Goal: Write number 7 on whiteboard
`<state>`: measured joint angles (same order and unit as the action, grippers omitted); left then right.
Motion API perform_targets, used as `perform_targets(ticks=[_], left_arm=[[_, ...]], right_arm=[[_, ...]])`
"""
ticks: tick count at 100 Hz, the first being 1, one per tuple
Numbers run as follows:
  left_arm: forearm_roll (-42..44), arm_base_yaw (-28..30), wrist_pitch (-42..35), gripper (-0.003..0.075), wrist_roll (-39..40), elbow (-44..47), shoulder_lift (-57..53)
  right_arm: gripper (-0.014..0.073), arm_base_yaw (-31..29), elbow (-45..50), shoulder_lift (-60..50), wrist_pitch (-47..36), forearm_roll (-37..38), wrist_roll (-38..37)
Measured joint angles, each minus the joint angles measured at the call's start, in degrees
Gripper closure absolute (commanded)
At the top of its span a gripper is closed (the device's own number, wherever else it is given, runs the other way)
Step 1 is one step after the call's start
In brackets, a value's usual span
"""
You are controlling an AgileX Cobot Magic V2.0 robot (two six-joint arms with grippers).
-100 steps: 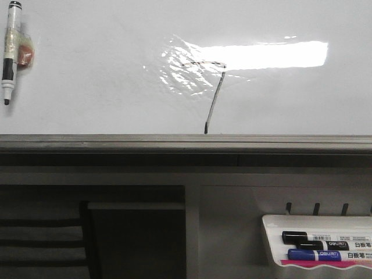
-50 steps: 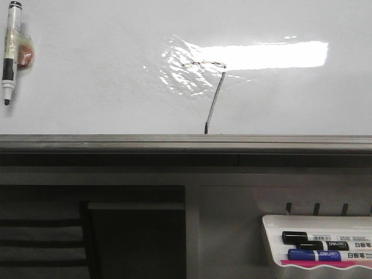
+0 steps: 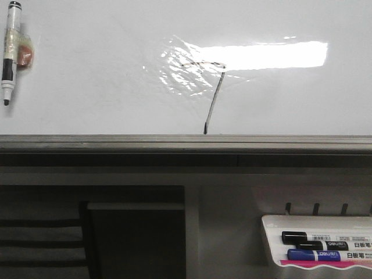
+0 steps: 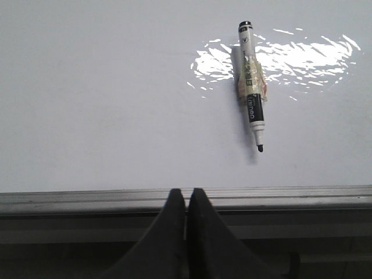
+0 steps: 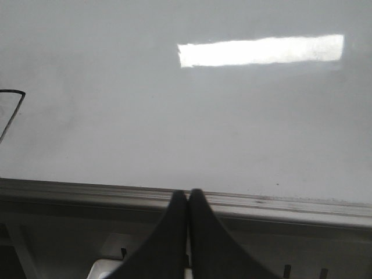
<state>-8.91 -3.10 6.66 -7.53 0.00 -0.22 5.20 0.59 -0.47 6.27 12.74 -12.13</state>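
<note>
The whiteboard [image 3: 87, 64] fills the upper half of the front view, glossy with a bright glare bar. A thin black number 7 [image 3: 212, 99] is drawn near its middle, the downstroke reaching the grey edge rail [image 3: 174, 142]. Part of that figure shows at the side of the right wrist view as the number 7 [image 5: 13, 113]. A taped black-and-white marker [image 3: 8, 49] lies on the board at far left; in the left wrist view the marker [image 4: 251, 87] is well beyond my left gripper [image 4: 186, 195], which is shut and empty. My right gripper [image 5: 187, 196] is shut and empty over the rail.
A small white tray [image 3: 273, 244] at the lower right holds two black markers [image 3: 314, 238] and a blue marker [image 3: 317, 254]. Three dark hooks [image 3: 316, 208] stand above it. A dark recess [image 3: 136, 238] lies below the rail at left.
</note>
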Motion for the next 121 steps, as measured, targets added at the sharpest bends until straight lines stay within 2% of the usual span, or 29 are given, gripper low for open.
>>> perform_targets(ticks=[50,59,67,74,121], left_arm=[[0.00,0.00,-0.11,0.0741,0.00,0.00,0.00],[0.00,0.00,-0.11,0.0741,0.00,0.00,0.00],[0.00,0.00,-0.11,0.0741,0.00,0.00,0.00],[0.00,0.00,-0.11,0.0741,0.00,0.00,0.00],[0.00,0.00,-0.11,0.0741,0.00,0.00,0.00]], right_arm=[[0.0665,-2.07,0.00,-0.14,-0.23,-0.13,0.00],[0.0665,-2.07,0.00,-0.14,-0.50,-3.12,0.98],[0.0665,-2.07,0.00,-0.14,-0.50,-8.58,5.27],[0.0665,-2.07,0.00,-0.14,-0.50,-10.33,7.26],[0.0665,-2.07,0.00,-0.14,-0.86,-11.26,8.61]])
